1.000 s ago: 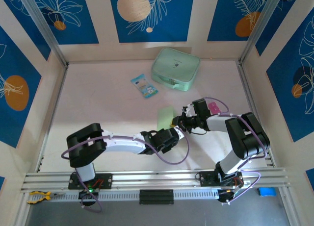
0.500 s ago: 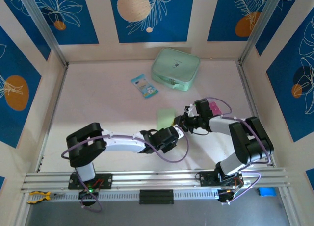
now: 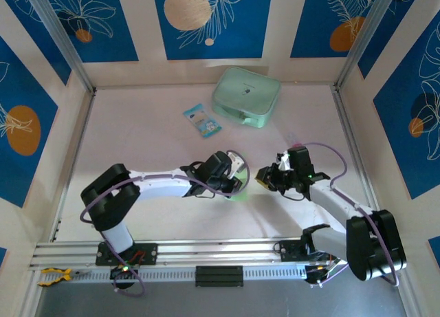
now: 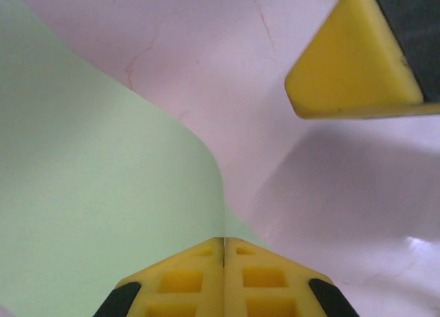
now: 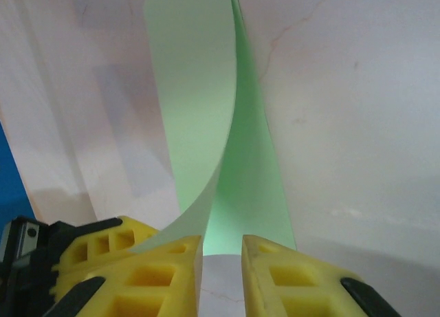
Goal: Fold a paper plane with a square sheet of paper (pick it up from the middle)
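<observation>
The square sheet of paper (image 4: 103, 193) is pale green and bent over in a loose curve on the table; it has no paper plane shape. My left gripper (image 4: 225, 240) is shut on its near edge, with the thin paper pinched between the yellow fingers. From above, that gripper (image 3: 230, 180) covers most of the sheet, and a green corner (image 3: 240, 192) peeks out beneath it. My right gripper (image 5: 221, 240) faces the sheet's (image 5: 254, 179) other end, open by a narrow gap in which bare table shows. In the top view it (image 3: 265, 179) sits just right of the left one.
A mint-green zip case (image 3: 246, 97) lies at the back of the table, and a small blue-and-white packet (image 3: 202, 119) lies left of it. Metal frame posts and patterned panels wall the table in. The aluminium rail (image 3: 220, 252) runs along the near edge.
The left gripper closed on the sheet and rose a little. The sheet, which lay flat on the table, now curves up into its grip. The right arm swung outward to the right.
</observation>
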`<state>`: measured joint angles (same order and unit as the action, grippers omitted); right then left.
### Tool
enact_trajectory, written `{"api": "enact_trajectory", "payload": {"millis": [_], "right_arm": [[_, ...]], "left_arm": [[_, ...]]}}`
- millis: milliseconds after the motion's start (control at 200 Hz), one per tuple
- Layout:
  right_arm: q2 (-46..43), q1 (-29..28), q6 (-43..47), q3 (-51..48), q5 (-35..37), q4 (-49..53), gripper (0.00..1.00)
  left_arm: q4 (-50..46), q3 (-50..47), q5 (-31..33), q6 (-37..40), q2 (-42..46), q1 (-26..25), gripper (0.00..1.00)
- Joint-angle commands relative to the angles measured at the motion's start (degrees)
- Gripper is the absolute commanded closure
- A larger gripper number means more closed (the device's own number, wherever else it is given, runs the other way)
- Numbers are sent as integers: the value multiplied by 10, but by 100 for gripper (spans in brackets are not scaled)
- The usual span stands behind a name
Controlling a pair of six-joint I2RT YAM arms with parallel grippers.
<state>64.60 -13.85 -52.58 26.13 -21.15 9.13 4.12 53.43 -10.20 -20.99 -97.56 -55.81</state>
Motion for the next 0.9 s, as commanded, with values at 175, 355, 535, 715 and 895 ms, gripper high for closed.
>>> {"api": "enact_trajectory", "payload": {"millis": [175, 355, 535, 715, 895], "right_arm": [[-25, -39, -25, -31, -3, 29, 91], [-25, -101, -74, -56, 34, -29, 100], [-5, -144, -98, -61, 74, -58, 100], [33, -153, -93, -56, 78, -85, 100], [78, -163, -86, -49, 80, -100, 100]], "left_arm": [[50, -25, -66, -87, 13, 12, 100], [37, -29, -54, -82, 15, 14, 100], [30, -27, -53, -76, 13, 15, 100], [29, -26, -56, -76, 10, 16, 100], [30, -26, -62, -77, 6, 17, 100]]}}
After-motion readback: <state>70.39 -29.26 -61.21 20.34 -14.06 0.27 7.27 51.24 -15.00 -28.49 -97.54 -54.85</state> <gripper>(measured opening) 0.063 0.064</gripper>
